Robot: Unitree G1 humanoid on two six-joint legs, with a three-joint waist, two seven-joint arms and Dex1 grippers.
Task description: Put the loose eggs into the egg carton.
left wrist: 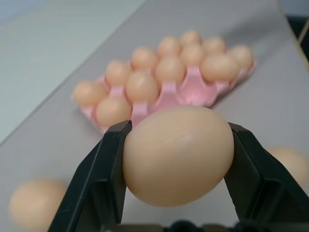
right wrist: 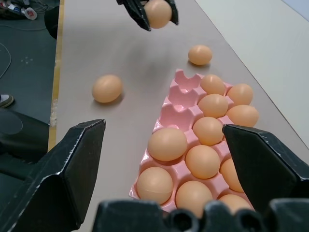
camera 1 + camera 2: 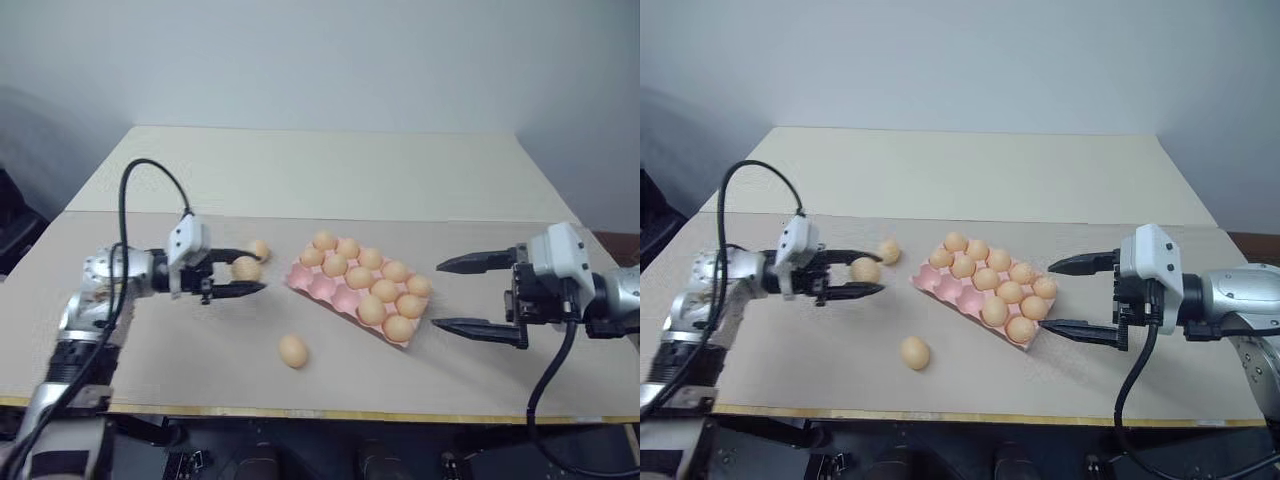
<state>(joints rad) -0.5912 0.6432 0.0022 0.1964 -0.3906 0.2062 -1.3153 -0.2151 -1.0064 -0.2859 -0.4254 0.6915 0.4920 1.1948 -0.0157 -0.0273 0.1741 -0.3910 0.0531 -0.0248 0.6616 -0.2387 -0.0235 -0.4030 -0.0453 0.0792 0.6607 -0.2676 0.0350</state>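
Beige tabletop (image 3: pixel 420 380) – left gripper (image 3: pixel 243 272) clamps a smooth tan egg (image 3: pixel 246 268) beside the pink moulded-pulp egg carton (image 3: pixel 322 288) – right gripper (image 3: pixel 462 296) gapes, empty.

The left end effector (image 3: pixel 240 275), closed on an egg (image 3: pixel 246 268), hangs above the counter (image 3: pixel 180 350). Between it and the egg carton (image 3: pixel 322 287) lies a bare strip of counter. One loose egg (image 3: pixel 260 249) sits just beyond its fingertips on the far side, and another loose egg (image 3: pixel 293 351) lies nearer the counter's front edge, below and ahead of it. The carton's row of cups nearest the counter's front edge stands partly empty; the cups behind hold eggs. The right end effector (image 3: pixel 470 296), jaws spread wide, hovers just past the carton's other end, blocking that approach. The far counter beyond the carton is free.
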